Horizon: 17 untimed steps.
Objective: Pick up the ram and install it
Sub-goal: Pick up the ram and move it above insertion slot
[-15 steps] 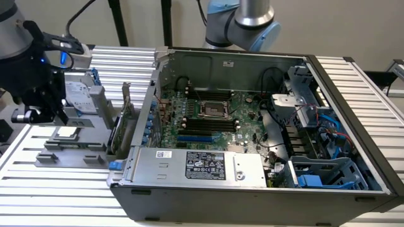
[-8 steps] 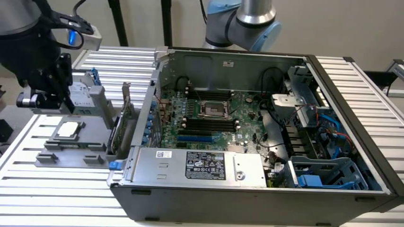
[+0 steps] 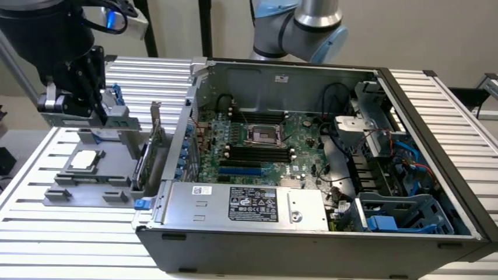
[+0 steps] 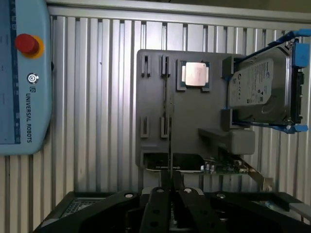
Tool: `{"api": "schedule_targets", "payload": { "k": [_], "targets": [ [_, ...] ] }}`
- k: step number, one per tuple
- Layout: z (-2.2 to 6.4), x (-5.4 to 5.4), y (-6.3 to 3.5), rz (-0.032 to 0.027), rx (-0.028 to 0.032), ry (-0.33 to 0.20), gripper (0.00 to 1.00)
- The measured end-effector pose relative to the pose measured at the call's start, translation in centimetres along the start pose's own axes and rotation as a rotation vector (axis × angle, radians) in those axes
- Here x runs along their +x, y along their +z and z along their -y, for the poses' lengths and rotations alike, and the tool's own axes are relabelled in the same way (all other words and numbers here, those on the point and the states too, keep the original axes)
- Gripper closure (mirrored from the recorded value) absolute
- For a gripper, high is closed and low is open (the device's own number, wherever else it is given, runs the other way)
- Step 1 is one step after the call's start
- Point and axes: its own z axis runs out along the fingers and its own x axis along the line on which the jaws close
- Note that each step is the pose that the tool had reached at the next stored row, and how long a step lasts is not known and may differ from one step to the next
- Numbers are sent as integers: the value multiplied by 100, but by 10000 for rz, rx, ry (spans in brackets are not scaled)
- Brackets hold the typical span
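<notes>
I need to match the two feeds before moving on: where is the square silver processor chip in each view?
Exterior view: the processor chip lies on the grey tray, at the exterior view's left.
Wrist view: the processor chip sits in a tray recess beside the hard drive.
Shared landmark: the grey tray.

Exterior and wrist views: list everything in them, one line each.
Computer case: one, dark grey, open, on the table.
Motherboard: one, green, inside the case.
Power supply: one, silver, inside the case at its near edge.
Tray: one, grey, on the table beside the case.
Ram: one, thin, seen edge-on, over the tray and in line with the gripper.
Processor chip: one, silver, in a tray pocket.
Hard drive: one, silver in a blue frame, at the tray's edge.
Upright card: one, green with a metal bracket, between tray and case.
Teach pendant: one, light blue with a red button.
Table: one, silver slats.
Arm: one, silver and light blue, behind the case.
Gripper: one, black, above the tray.
</notes>
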Motion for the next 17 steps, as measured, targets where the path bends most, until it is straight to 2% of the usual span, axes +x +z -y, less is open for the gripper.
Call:
{"api": "schedule_targets", "payload": {
  "k": [8,17],
  "targets": [
    [323,-19,-170,4,-71,6,86],
    [725,-22,-243,10,-198,17,86]
  ]
}}
